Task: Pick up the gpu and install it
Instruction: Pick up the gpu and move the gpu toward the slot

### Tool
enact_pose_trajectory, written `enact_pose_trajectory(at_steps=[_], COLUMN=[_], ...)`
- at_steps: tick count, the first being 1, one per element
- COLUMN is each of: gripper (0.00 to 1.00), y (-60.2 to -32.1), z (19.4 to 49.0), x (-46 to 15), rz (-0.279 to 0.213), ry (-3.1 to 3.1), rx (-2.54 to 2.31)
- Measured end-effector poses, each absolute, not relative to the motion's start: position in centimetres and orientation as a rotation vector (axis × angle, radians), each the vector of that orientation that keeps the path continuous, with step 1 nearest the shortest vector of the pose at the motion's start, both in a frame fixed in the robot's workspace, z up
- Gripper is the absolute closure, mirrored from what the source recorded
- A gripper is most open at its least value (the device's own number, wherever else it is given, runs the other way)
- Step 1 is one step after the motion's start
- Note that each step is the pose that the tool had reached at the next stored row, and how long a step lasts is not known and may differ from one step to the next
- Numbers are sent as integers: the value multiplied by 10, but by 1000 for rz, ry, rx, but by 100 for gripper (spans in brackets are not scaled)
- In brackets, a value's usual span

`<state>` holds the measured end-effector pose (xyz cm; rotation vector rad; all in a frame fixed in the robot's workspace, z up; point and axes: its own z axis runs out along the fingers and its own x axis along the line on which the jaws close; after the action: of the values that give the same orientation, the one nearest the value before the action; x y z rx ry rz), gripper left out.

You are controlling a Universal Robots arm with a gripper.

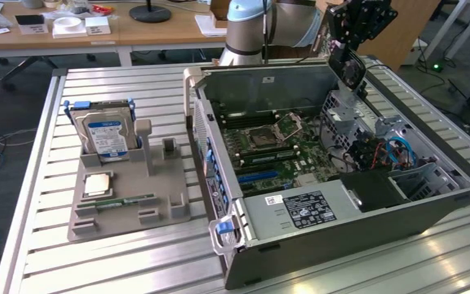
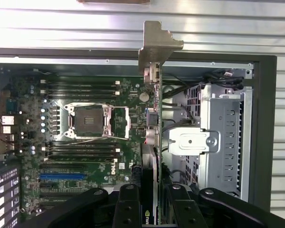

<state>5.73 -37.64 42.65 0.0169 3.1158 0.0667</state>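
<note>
My gripper (image 1: 354, 44) hangs high over the far right corner of the open computer case (image 1: 317, 214), shut on the gpu (image 1: 350, 64). The card is a dark flat board that hangs below the fingers, above the drive cage. In the wrist view the gpu (image 2: 154, 123) is seen edge-on between my two black fingers (image 2: 128, 206), with its silvery bracket (image 2: 156, 45) at the far end, past the case wall. Below it lies the green motherboard (image 2: 90, 142), with a blue slot (image 2: 61, 176) and an open CPU socket (image 2: 88, 121).
A grey holder (image 1: 125, 211) at the exterior view's left carries a hard drive (image 1: 108, 136), a CPU (image 1: 98, 184) and a green memory stick (image 1: 125, 201). The silver drive cage (image 2: 223, 137) and cables (image 1: 382, 153) fill the case's right side. Everything rests on a slatted metal table (image 1: 96, 263).
</note>
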Motion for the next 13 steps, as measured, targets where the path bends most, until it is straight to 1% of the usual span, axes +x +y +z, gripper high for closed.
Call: enact_pose_trajectory(at_steps=[13], gripper=[74], y=[-386], z=[427], x=[59], rz=[61], ry=[3116], rx=[17])
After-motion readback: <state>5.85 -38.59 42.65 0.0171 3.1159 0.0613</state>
